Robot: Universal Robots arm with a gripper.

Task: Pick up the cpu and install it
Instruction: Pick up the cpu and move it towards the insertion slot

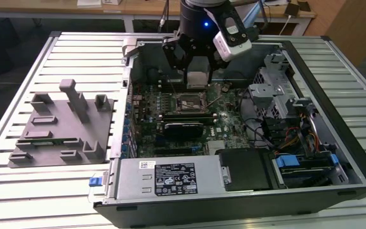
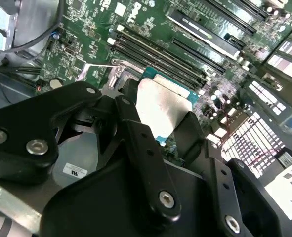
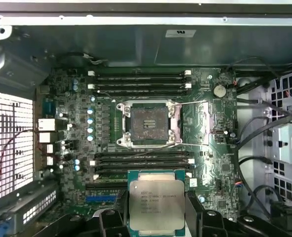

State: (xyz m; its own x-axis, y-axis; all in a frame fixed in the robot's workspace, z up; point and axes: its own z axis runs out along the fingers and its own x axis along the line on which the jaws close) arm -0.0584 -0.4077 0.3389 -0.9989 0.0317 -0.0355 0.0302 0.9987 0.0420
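The cpu (image 3: 156, 201), a flat square chip with a silver top and green edge, is clamped between my gripper's (image 3: 155, 216) two black fingers (image 3: 111, 219). In the exterior view the gripper (image 1: 197, 80) hangs inside the open computer case with the cpu (image 1: 197, 75) above the motherboard, a little to the far side of the socket. The motherboard socket (image 3: 148, 123) is a black-framed square with its metal frame and wire lever open, and nothing sits in it. In the second wrist view the cpu (image 2: 161, 104) is tilted over the green board between the fingers (image 2: 136, 133).
A grey holder (image 1: 62, 129) lies on the slatted table at the exterior view's left. The case holds a power supply (image 1: 164, 177) at the front, a drive cage (image 1: 285, 102) with cables at the right, and memory slots (image 3: 141, 81) on both sides of the socket.
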